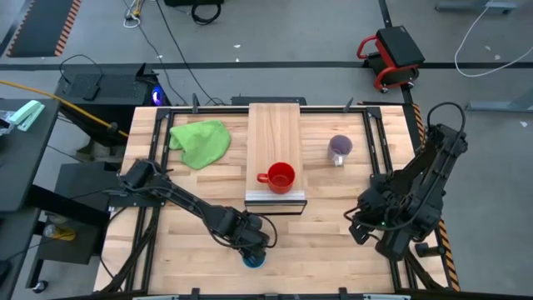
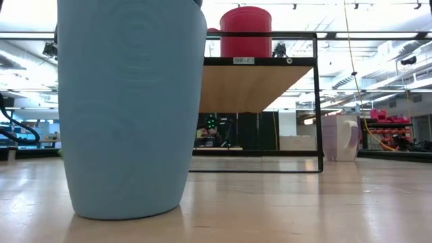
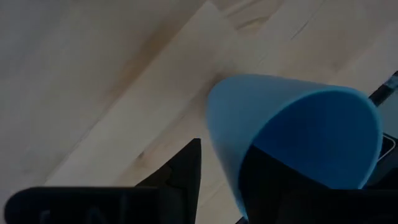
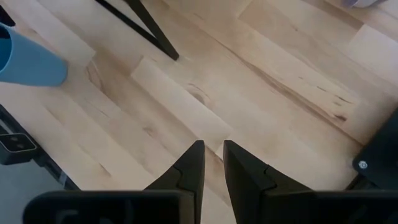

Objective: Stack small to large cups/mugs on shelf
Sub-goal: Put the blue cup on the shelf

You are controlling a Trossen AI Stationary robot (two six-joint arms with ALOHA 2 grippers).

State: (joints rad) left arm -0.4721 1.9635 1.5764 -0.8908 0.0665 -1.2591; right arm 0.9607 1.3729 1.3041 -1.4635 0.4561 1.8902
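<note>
A blue handleless cup (image 1: 252,260) stands upright on its base on the table near the front edge; it fills the left of the low view (image 2: 131,108). My left gripper (image 3: 224,174) is open above its rim. One finger (image 3: 185,174) stands outside the cup's wall and the other reaches down into the cup's mouth. A red mug (image 1: 281,177) stands on the wooden shelf (image 1: 275,133) near its front end. A translucent purple mug (image 1: 339,148) stands on the table to the right of the shelf. My right gripper (image 4: 212,163) is slightly open and empty over the table's right front. My left gripper comes at the blue cup's rim (image 3: 217,124) from above, with its fingers on either side of the wall. Bare wood shows between the outer finger and the wall. The inner finger is dark against the cup's inside, so I cannot tell whether it touches.
A green cloth (image 1: 201,142) lies on the table left of the shelf. The shelf stands on a thin black frame (image 2: 317,101) with open room beneath. Bare tabletop (image 1: 333,242) lies between the two grippers.
</note>
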